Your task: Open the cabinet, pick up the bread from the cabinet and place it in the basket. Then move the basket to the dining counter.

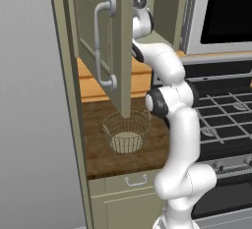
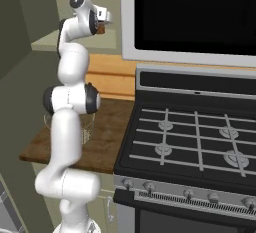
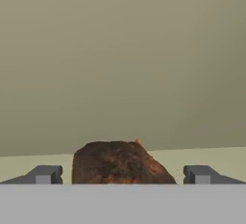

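Hand view: bread (image 3: 117,163) sat between the spread fingertips of the gripper (image 3: 122,175), untouched.
Inside the cabinet (image 1: 118,41), whose door stood open, the claw's jaws were wide apart on either side of the bread. Below the cabinet, the basket (image 1: 126,130) rested on the short wooden worktop (image 1: 123,149). No writing could be read.

A black gas stove (image 2: 200,137) dominates the kitchen, a dark microwave (image 2: 195,17) above it, a short wood table (image 1: 123,149) and drawer (image 1: 135,180) beside it.
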Motion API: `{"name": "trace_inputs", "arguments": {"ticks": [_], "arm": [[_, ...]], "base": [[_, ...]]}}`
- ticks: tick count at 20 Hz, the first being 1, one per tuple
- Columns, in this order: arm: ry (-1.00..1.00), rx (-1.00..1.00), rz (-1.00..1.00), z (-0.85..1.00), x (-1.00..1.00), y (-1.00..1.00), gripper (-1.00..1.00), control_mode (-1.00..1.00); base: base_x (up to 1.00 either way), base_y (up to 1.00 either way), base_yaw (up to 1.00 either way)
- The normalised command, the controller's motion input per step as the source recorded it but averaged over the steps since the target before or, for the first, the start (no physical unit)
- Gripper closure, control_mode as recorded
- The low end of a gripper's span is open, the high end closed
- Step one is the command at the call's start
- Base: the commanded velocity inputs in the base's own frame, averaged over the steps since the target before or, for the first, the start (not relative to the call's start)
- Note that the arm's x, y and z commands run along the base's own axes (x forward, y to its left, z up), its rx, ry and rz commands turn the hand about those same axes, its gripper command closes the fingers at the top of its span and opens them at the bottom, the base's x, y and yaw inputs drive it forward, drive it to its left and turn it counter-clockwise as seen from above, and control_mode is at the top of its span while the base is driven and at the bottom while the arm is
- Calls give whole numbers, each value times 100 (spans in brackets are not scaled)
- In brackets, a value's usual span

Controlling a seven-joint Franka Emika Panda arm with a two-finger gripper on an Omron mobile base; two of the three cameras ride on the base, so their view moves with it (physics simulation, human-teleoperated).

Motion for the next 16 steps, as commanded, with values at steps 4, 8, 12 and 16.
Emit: {"name": "trace_inputs", "arguments": {"ticks": [4, 8, 12, 16], "arm": [[0, 0, 0, -19, 8, 0, 100, -100], [0, 0, 0, -19, -9, 0, 100, -100], [-2, -1, 1, -14, -68, 7, 100, -100], [-8, -7, 6, -26, -100, 18, 100, -100]], "base": [[0, 0, 0], [0, 0, 0], [0, 0, 0], [0, 0, 0]]}}
